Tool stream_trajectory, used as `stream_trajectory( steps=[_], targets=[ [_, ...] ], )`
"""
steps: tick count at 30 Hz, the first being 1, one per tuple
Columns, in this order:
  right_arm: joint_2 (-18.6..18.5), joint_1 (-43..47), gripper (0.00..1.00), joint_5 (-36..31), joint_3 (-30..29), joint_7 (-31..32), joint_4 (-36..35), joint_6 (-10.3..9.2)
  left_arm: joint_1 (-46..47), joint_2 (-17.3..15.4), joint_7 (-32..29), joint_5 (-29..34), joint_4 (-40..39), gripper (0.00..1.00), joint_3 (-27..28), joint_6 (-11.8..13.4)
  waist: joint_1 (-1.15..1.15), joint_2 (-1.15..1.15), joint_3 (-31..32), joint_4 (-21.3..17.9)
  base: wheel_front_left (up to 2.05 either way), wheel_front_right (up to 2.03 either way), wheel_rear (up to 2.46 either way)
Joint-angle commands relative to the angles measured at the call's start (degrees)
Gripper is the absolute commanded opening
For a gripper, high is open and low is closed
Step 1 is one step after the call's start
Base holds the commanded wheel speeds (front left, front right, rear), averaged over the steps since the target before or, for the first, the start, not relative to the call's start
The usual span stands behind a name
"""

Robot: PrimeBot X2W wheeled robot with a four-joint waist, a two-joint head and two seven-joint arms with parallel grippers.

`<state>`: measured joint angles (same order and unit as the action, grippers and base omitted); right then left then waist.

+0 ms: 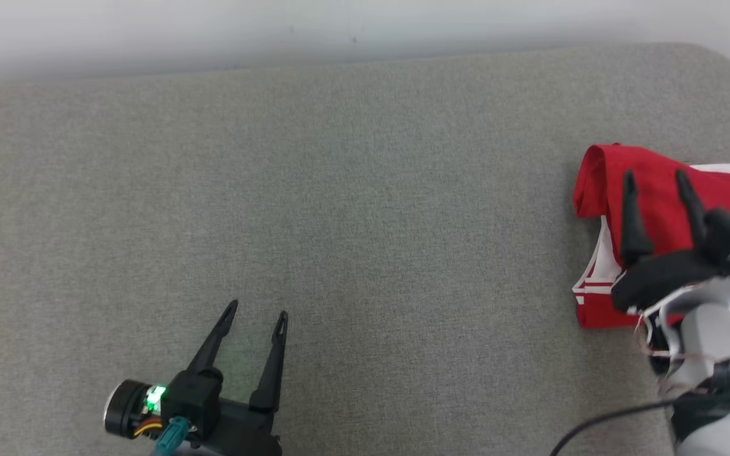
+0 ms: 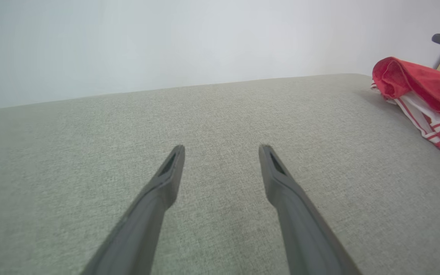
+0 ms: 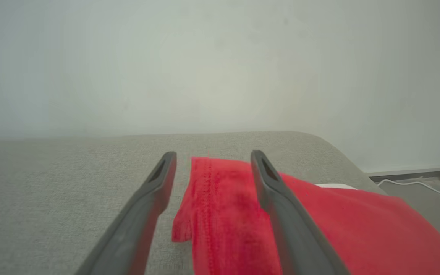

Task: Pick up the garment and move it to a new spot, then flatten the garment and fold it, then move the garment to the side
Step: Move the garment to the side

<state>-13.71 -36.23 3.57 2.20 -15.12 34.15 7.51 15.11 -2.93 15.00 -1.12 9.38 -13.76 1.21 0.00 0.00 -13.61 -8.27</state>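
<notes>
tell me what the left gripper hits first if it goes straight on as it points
Probably the grey cushion ahead of the left gripper, though depth is unclear; the red garment lies off to the right.

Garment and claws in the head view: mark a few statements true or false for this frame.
1. The garment lies near the right end of the grey cushion. True.
2. The right claw is clamped on the garment. False: its jaws stand apart over the cloth, with nothing pinched between them.
3. The left claw is open over bare cushion, well apart from the garment. True.
4. The garment is spread out flat in a single layer. False: it sits bunched and folded over, with a red layer on top of a white part with red stripes.
</notes>
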Motion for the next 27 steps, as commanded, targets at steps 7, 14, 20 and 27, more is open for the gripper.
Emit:
stream_trajectory(
  steps=[7, 14, 20, 27],
  targets=[
    [3.7, 12.9, 1.00, 3.6, 1.9, 0.0, -6.8, -0.05, -4.1, -0.2, 0.2, -0.2, 0.7, 1.00, 2.6, 1.8, 0.00, 0.00, 5.4, 2.1, 0.00, 0.00, 0.00],
    [6.4, 21.4, 1.00, 3.5, 2.1, 0.0, -10.6, -0.05, -7.7, -0.3, 0.2, -0.3, 1.4, 1.00, 5.4, 3.6, 0.00, 0.00, 9.4, 2.9, 0.00, 0.00, 0.00],
    [7.2, 26.1, 1.00, 3.4, 2.1, 0.0, -12.9, -0.05, -10.0, -0.6, 0.2, -0.2, 2.1, 1.00, 7.5, 4.4, 0.00, 0.00, 12.0, 3.4, 0.00, 0.00, 0.00],
    [7.8, 29.2, 1.00, 2.4, 2.4, 0.0, -14.5, -0.05, -11.5, -0.6, 0.2, -0.3, 2.5, 1.00, 9.1, 4.3, 0.00, 0.00, 13.3, 3.7, 0.00, 0.00, 0.00]
  ],
)
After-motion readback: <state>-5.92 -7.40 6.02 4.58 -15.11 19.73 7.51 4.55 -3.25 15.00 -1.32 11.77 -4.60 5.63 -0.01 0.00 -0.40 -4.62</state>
